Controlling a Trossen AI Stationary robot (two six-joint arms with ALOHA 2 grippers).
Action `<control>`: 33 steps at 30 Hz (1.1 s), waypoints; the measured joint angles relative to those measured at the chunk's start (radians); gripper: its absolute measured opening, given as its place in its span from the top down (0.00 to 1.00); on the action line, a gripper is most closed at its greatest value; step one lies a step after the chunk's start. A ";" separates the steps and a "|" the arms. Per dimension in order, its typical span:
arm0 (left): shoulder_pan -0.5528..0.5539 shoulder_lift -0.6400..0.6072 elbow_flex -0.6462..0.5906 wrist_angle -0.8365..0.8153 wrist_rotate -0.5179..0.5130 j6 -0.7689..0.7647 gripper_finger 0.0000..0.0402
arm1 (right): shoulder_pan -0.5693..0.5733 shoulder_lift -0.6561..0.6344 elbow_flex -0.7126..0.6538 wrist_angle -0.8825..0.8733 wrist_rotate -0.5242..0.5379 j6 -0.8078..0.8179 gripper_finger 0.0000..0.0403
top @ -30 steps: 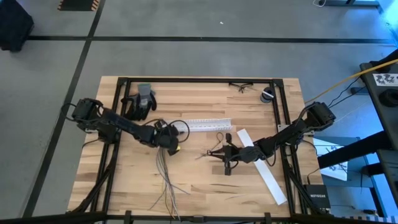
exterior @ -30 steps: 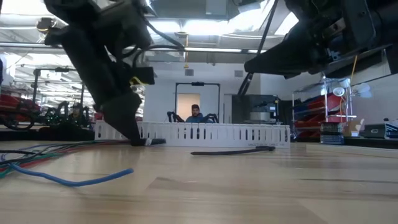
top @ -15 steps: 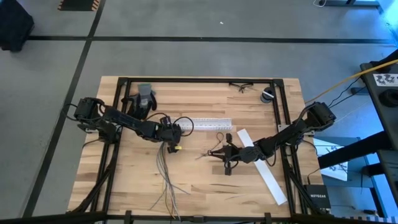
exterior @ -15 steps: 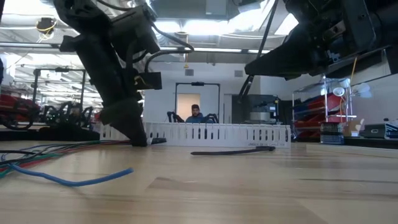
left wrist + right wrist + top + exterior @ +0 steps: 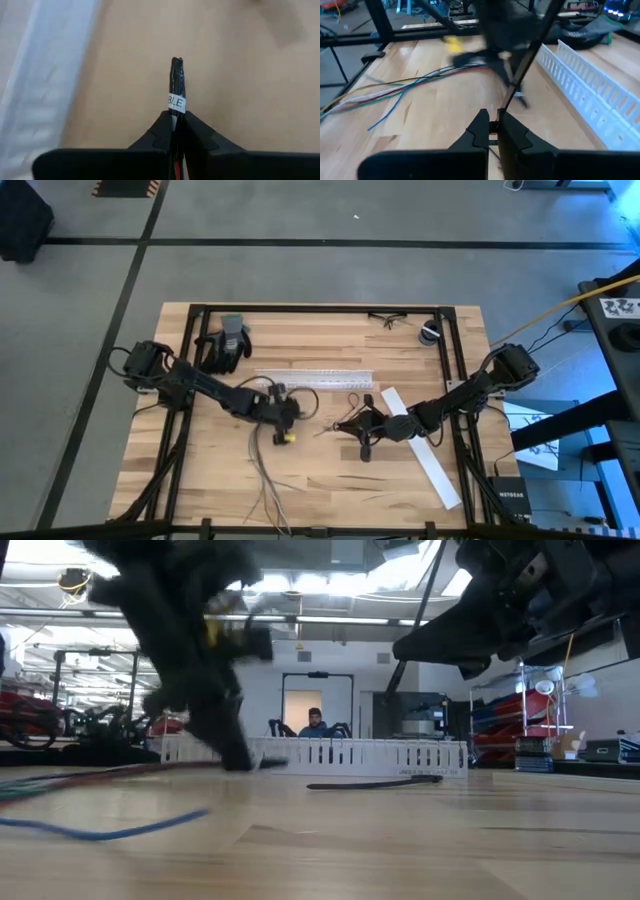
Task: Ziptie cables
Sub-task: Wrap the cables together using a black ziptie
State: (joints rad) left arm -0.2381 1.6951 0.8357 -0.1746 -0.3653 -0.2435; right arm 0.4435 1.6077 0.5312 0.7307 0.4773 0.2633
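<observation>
The cables (image 5: pixel 268 470) lie as a loose bundle on the wooden table, fanning out toward the near edge; they also show in the low view (image 5: pixel 90 832) and the right wrist view (image 5: pixel 410 85). My left gripper (image 5: pixel 287 417) is shut on their far end, just near of the white slotted channel (image 5: pixel 315 377). To its right, my right gripper (image 5: pixel 362 423) is shut on a thin black ziptie (image 5: pixel 520 70). Another ziptie (image 5: pixel 370 782) lies flat on the table in front of the channel. My left gripper pinches the bundle's black-taped end (image 5: pixel 175 107) between its two fingers, just behind a white label. The taped tip (image 5: pixel 177 70) sticks out past the fingertips. The fingers slant down at the table and lie along the bundle. My right gripper pinches the ziptie (image 5: pixel 498 116) between its two fingertips. The fingers come nearly level from the table's right. The strip runs on past the fingertips, slanting up toward the left arm.
A dark glove (image 5: pixel 228 340) lies at the far left, glasses (image 5: pixel 385 320) and a small roll (image 5: pixel 430 332) at the far right. A flat white strip (image 5: pixel 420 445) lies under the right arm. A person stands in the room behind the table (image 5: pixel 315 722).
My left gripper has swung toward the table's right and near edge and has rolled. The far end of the cables has gone with it, and the wires on the table have shifted; more of the channel's left end now shows.
</observation>
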 joint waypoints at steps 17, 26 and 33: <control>-0.103 0.023 0.147 0.081 -0.003 0.089 0.96 | -0.065 0.125 0.146 -0.059 -0.134 0.037 0.96; -0.114 0.050 0.147 0.143 -0.003 0.091 0.96 | -0.073 0.136 0.214 -0.127 -0.159 0.018 0.96; -0.113 0.053 0.147 0.177 0.000 0.094 0.96 | -0.086 0.223 0.295 -0.134 -0.201 0.015 0.96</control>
State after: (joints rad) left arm -0.3515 1.7482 0.9829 0.0019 -0.3656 -0.1490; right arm 0.3574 1.8305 0.8259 0.5964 0.2764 0.2782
